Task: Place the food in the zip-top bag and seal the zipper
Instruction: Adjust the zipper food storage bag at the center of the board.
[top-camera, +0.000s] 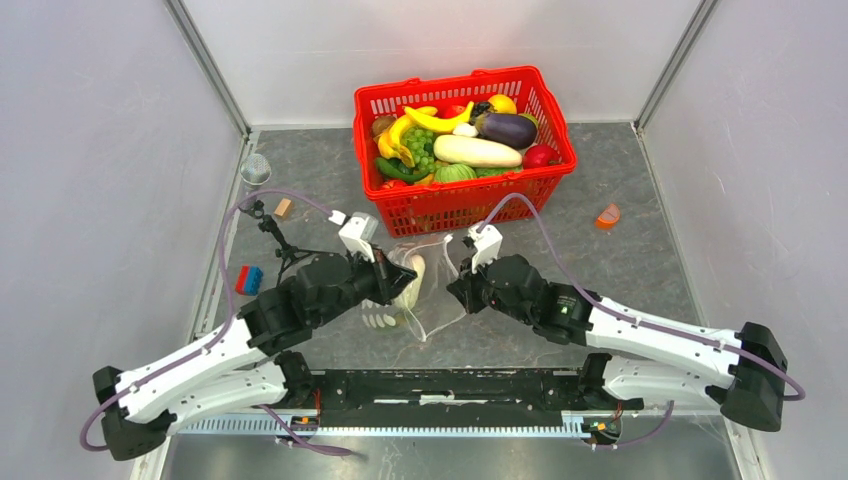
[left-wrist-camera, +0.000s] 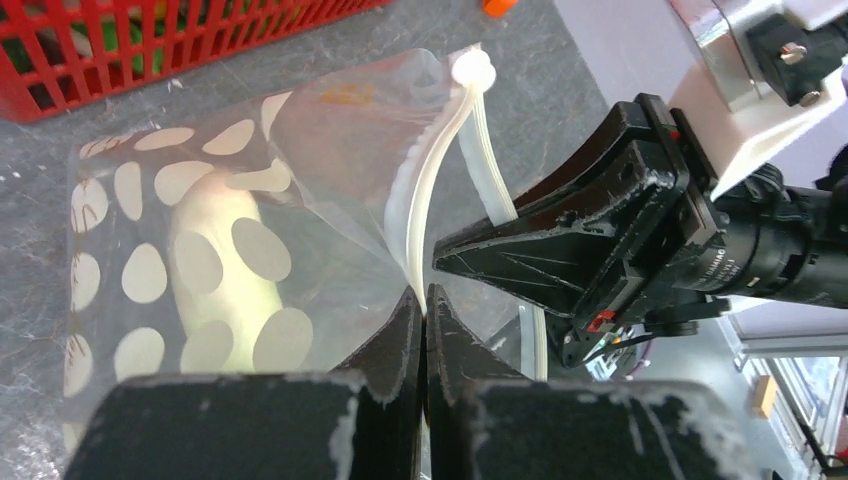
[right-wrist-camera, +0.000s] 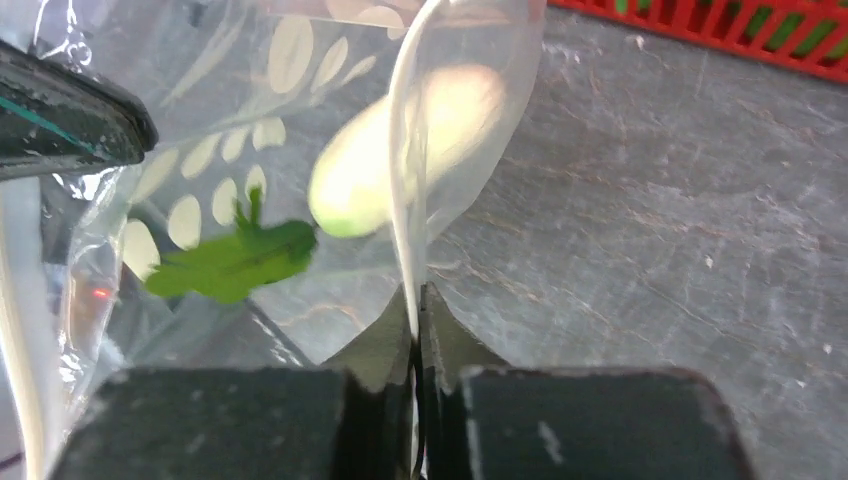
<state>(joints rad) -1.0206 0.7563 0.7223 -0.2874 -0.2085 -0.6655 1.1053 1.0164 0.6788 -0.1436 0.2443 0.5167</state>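
Observation:
The clear dotted zip-top bag (top-camera: 412, 290) hangs between my two grippers in front of the red basket. A white radish with green leaves lies inside it (right-wrist-camera: 420, 150); it also shows through the dots in the left wrist view (left-wrist-camera: 215, 270). My left gripper (left-wrist-camera: 424, 300) is shut on the whitish zipper strip (left-wrist-camera: 430, 190) at one side. My right gripper (right-wrist-camera: 415, 300) is shut on the zipper strip (right-wrist-camera: 403, 180) at the other side. In the top view the left gripper (top-camera: 395, 280) and right gripper (top-camera: 455, 290) face each other across the bag.
The red basket (top-camera: 465, 200) at the back holds more toy food: bananas, grapes, an eggplant, a long white vegetable. A small orange wedge (top-camera: 607, 215) lies to the right. A clear cup (top-camera: 256, 168), a small block (top-camera: 283, 207) and a blue-red item (top-camera: 249, 278) lie at the left.

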